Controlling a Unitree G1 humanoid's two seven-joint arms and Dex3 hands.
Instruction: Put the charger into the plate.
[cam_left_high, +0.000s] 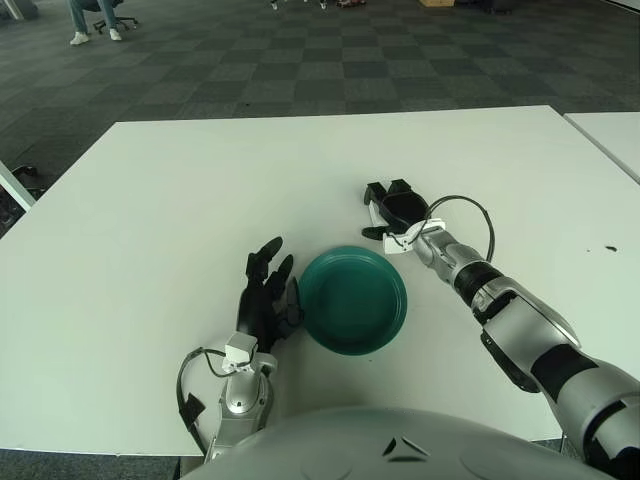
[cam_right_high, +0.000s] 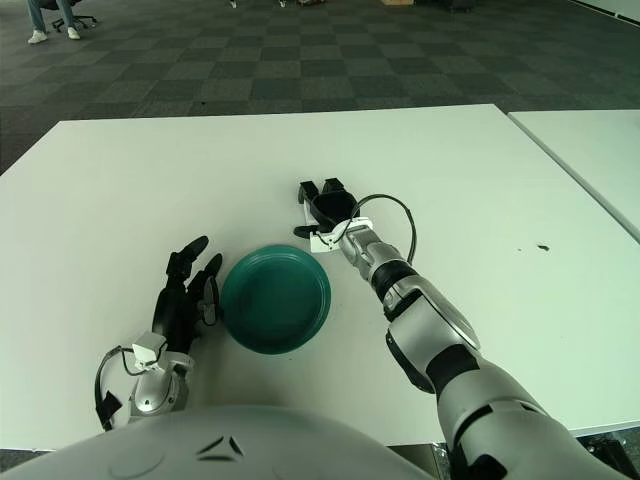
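A white table (cam_left_high: 150, 200) is seen from above, with a teal plate (cam_left_high: 353, 300) set near its front edge. The plate is empty. The left hand (cam_left_high: 266, 290) shows at the plate's nine o'clock, just beside the rim, with its dark fingers extended and relaxed and nothing held; whether it touches the rim cannot be told.

The right hand (cam_left_high: 392, 208) is reached out to about one o'clock of the plate, just beyond the rim. Its dark fingers are partly curled, but whether they are closed around anything cannot be made out. A small white piece (cam_left_high: 398, 241) is seen at the wrist side of the hand, close to the plate's far edge; it may be the charger, though it could equally be a fitting on the hand itself. No other charger is seen anywhere on the table, so its place cannot be stated with certainty.

The step in hand is judged to be the pick-up or the start of the carry. If the charger is indeed held, the hand would need to be drawn back toward seven o'clock until it is over the plate's middle, lowered, and only then opened, so that the charger lands within the rim.
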